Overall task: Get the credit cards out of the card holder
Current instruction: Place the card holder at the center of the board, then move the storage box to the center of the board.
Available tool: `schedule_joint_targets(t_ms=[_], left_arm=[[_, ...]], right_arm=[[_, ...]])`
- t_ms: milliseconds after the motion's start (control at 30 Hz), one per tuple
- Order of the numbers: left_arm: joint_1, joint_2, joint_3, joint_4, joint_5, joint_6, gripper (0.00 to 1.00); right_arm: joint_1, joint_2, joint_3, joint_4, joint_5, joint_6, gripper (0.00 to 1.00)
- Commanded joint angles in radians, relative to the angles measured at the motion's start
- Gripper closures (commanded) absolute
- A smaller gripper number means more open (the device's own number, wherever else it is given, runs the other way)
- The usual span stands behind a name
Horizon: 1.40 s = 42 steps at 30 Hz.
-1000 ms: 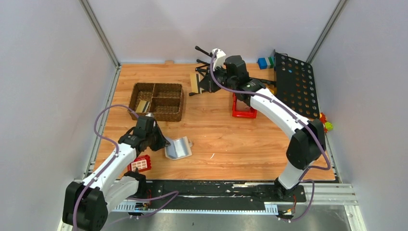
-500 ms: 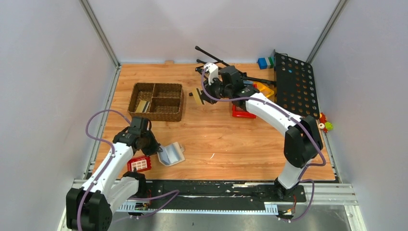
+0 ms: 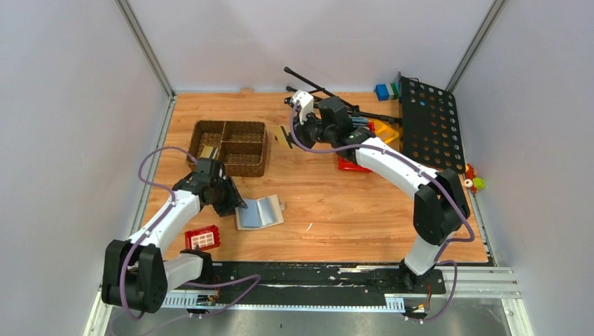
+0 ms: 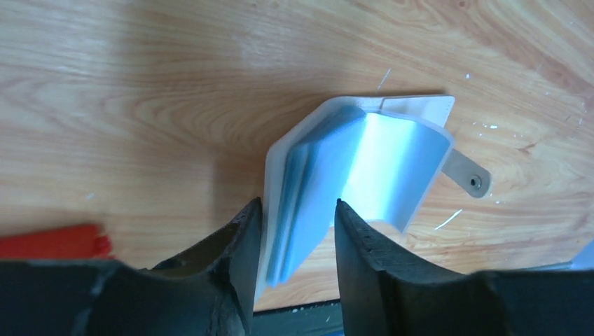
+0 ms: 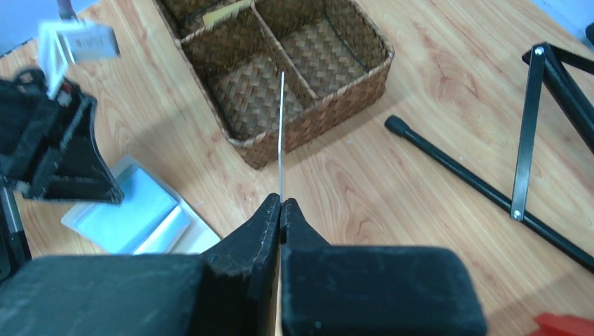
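While left fingers (image 4: 235, 255) gape astride card holder (image 4: 392, 161), outstretched right fingers (image 5: 253, 238) clench credit card (image 5: 281, 133)

1. Left arm (image 3: 164, 227): white shell links, chunky black joint housings, black wrist block.
2. Right arm (image 3: 399, 164): same build, long white links, big black rounded elbow housing (image 3: 438, 210).
3. Purple cables (image 3: 142, 171): one thin cable per arm, loose loops from link to link, more trailing at the bases.
4. White bracket (image 3: 302, 99) on the right wrist, the only white part there.
5. Left gripper (image 4: 296, 204): matte black fingers (image 4: 224, 266), wedge-shaped, narrowing to blunt tips, rough moulded surface.
6. Right gripper (image 5: 280, 203): same black tapered fingers (image 5: 245, 245) on a wide, flat black body with rounded corners.
7. No screws or markings readable.
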Motion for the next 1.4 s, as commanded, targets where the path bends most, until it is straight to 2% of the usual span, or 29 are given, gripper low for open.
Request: schedule_joint_targets(t_ms=[0,100,167,267,567,800,1000,1133,1200,1233,1300,1367], left_arm=[[0.024,-0.065,0.199,-0.163,-0.133,0.133,0.48],[0.051,-0.125,0.326,-0.229,-0.217,0.175,0.33],[0.073,-0.116,0.397,-0.246,-0.251,0.195,0.31],[0.079,-0.015,0.478,-0.237,-0.335,0.230,0.35],[0.079,0.341,0.659,-0.009,-0.471,0.375,0.36],[0.081,0.559,0.785,0.022,-0.513,0.441,0.37],[0.082,0.690,0.819,0.015,-0.572,0.454,0.45],[0.085,0.728,0.820,0.005,-0.532,0.446,0.51],[0.085,0.739,0.824,-0.015,-0.489,0.431,0.65],[0.084,0.732,0.811,-0.021,-0.474,0.424,0.81],[0.082,0.683,0.751,0.008,-0.437,0.401,1.00],[0.068,0.597,0.659,0.077,-0.417,0.384,1.00]], right_arm=[[-0.007,-0.109,-0.068,0.046,0.030,-0.042,1.00],[-0.012,-0.127,-0.069,0.016,0.021,-0.038,1.00],[-0.011,-0.137,-0.067,-0.006,0.021,-0.035,1.00],[-0.013,-0.164,-0.101,0.005,0.018,-0.006,1.00],[-0.019,-0.261,-0.197,0.001,0.021,0.050,1.00],[-0.024,-0.323,-0.217,-0.050,0.021,0.044,1.00],[-0.025,-0.344,-0.226,-0.050,0.026,0.064,1.00],[-0.029,-0.353,-0.220,-0.066,0.039,0.066,1.00],[-0.029,-0.352,-0.219,-0.063,0.040,0.067,1.00],[-0.030,-0.350,-0.216,-0.064,0.038,0.087,1.00],[-0.031,-0.347,-0.210,-0.064,0.037,0.103,1.00],[-0.031,-0.348,-0.211,-0.062,0.037,0.107,1.00]])
